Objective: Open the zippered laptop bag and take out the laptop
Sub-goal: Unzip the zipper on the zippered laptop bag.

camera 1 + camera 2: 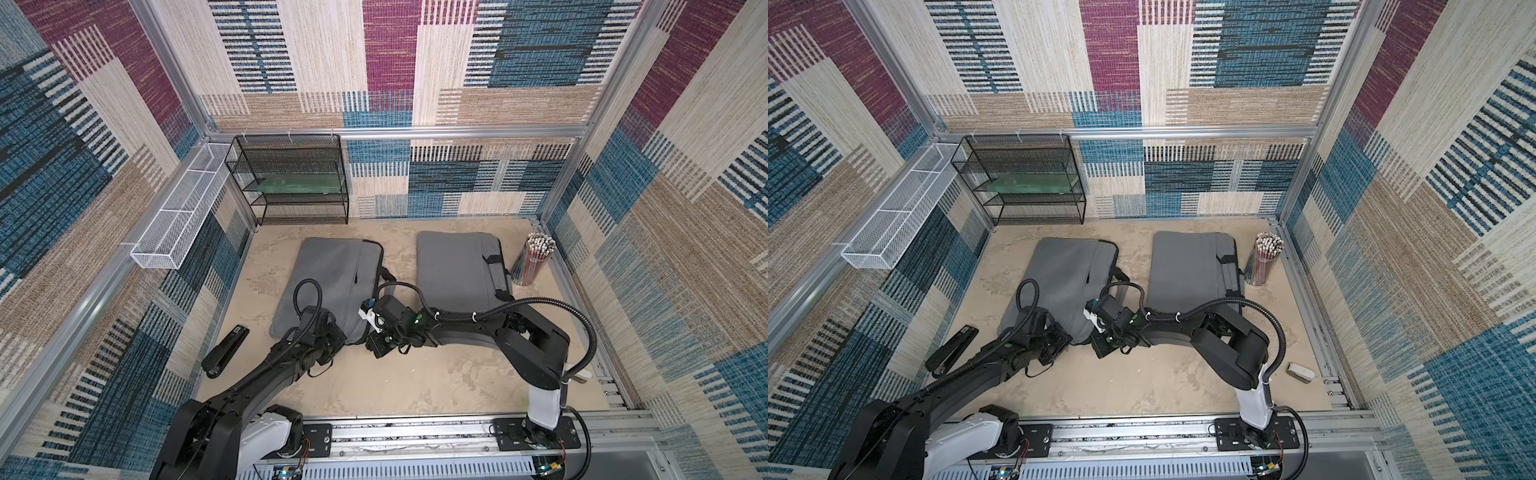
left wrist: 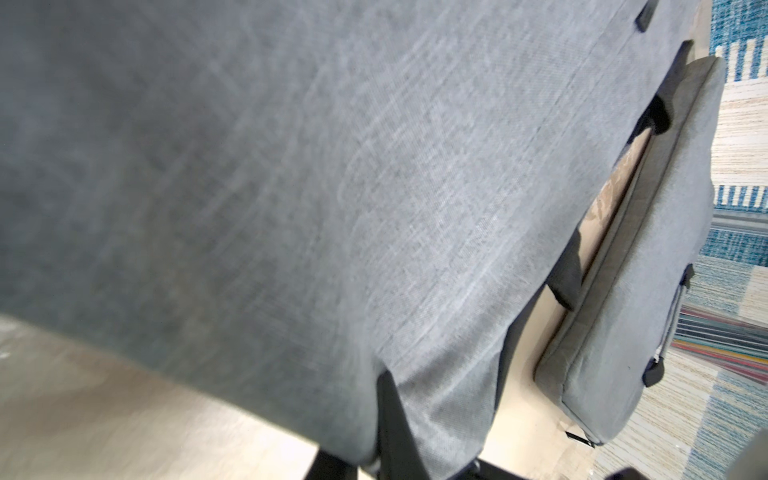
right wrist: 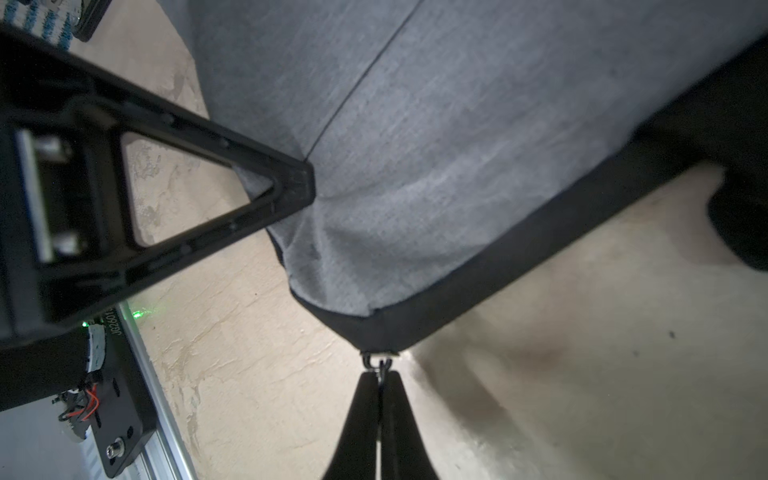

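Room: patterned textile walls (image 1: 415, 62), beige table (image 1: 415, 386).
Laptop bag (image 1: 328, 274): left of 2 grey bags, flat on table; contents hidden.
Left end effector (image 2: 382, 432): closed, pinching bag fabric; tips blurred.
Right end effector (image 3: 380, 376): closed on zipper pull (image 3: 379, 362) at near corner.

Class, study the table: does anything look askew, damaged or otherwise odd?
Only the near corner of the left laptop bag: its grey fabric is puckered where the left gripper pinches it, while the right gripper grips the zipper pull. Nothing looks spilled or damaged.
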You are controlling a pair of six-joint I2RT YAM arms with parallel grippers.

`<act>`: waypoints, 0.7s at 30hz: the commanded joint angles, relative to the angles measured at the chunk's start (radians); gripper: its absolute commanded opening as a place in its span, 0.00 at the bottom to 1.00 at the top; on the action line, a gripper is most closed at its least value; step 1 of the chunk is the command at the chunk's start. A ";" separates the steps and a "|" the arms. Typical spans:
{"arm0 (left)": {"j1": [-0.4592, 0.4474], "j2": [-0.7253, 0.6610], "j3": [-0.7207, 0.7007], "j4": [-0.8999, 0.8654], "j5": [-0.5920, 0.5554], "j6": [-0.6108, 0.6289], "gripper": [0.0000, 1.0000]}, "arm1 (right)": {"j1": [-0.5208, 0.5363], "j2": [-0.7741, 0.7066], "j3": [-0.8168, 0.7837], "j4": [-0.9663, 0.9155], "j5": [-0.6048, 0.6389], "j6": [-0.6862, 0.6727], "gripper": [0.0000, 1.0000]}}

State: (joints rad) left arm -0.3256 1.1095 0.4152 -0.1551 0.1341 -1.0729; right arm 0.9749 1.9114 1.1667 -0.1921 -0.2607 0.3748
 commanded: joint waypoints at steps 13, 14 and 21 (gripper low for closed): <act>0.003 -0.071 0.011 -0.153 -0.087 0.049 0.00 | -0.064 -0.012 0.013 -0.099 0.089 -0.005 0.00; 0.003 -0.078 0.011 -0.160 -0.093 0.050 0.00 | -0.065 -0.010 0.015 -0.103 0.096 -0.005 0.00; 0.004 -0.119 0.008 -0.198 -0.123 0.055 0.00 | -0.070 0.005 0.035 -0.137 0.160 0.016 0.00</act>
State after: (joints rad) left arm -0.3264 1.0023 0.4213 -0.2516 0.1295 -1.0492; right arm 0.9173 1.9106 1.1931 -0.2459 -0.2615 0.3691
